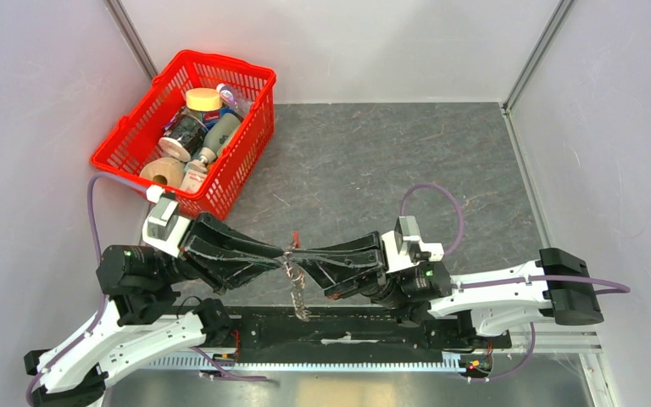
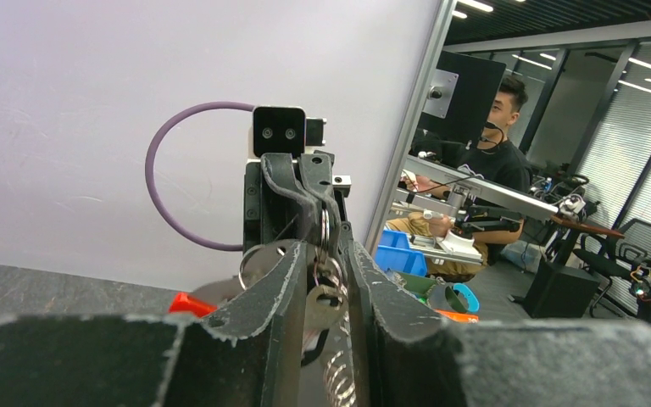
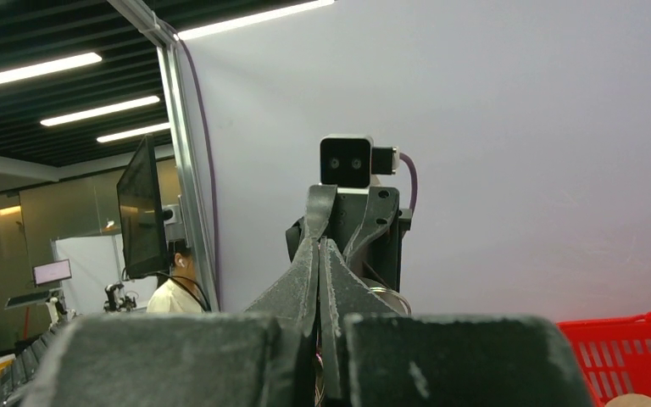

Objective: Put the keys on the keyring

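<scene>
Above the grey worktop (image 1: 373,161), the left gripper (image 1: 281,253) and right gripper (image 1: 307,258) meet tip to tip. The keyring (image 1: 297,292) hangs where they meet, its coiled chain dangling. The left gripper is slightly open at the keys (image 2: 326,303), and the right gripper is pressed fully closed.

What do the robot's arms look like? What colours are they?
The left arm and the right arm are made of smooth white shells joined by chunky black joints. Thin purple cables loop along them. The fingers are long black wedges with scuffed pale edges, and a small white camera box sits on each wrist.
</scene>
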`<state>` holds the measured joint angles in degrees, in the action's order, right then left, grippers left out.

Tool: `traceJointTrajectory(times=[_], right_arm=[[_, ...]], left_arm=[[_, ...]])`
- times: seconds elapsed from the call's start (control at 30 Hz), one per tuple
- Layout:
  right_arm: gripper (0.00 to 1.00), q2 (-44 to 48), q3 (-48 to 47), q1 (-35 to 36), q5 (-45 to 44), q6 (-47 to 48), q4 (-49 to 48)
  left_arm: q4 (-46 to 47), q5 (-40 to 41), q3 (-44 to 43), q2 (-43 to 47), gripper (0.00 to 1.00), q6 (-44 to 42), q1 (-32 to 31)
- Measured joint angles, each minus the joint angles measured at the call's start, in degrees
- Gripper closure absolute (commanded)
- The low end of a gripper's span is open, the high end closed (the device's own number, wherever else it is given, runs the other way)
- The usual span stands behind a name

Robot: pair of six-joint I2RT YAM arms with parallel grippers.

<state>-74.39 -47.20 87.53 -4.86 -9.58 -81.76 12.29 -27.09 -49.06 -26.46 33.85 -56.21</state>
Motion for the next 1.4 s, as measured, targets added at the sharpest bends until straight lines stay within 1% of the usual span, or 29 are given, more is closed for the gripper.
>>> traceJointTrajectory(times=[0.23, 0.5, 0.87, 1.27, 1.4], right_arm=[[1.00, 1.4, 0.0, 0.0, 0.0, 0.2, -0.3], [1.00, 0.3, -0.3, 0.0, 0.0, 0.2, -0.3], [1.00, -0.7, -1.5, 0.0, 0.0, 0.2, 0.0], [1.00, -1.6, -2.1, 0.0, 0.1, 0.2, 0.0], [1.00, -1.6, -2.1, 0.0, 0.1, 0.2, 0.0]], left_arm=[[0.0, 0.0, 0.0, 0.5, 0.65, 0.0, 0.0], [0.0, 0.0, 0.0, 0.4, 0.65, 0.0, 0.0], [0.0, 0.0, 0.0, 0.0, 0.74, 0.0, 0.0], [0.1, 0.0, 0.0, -0.1, 0.75, 0.0, 0.0], [0.2, 0.0, 0.0, -0.1, 0.81, 0.0, 0.0]])
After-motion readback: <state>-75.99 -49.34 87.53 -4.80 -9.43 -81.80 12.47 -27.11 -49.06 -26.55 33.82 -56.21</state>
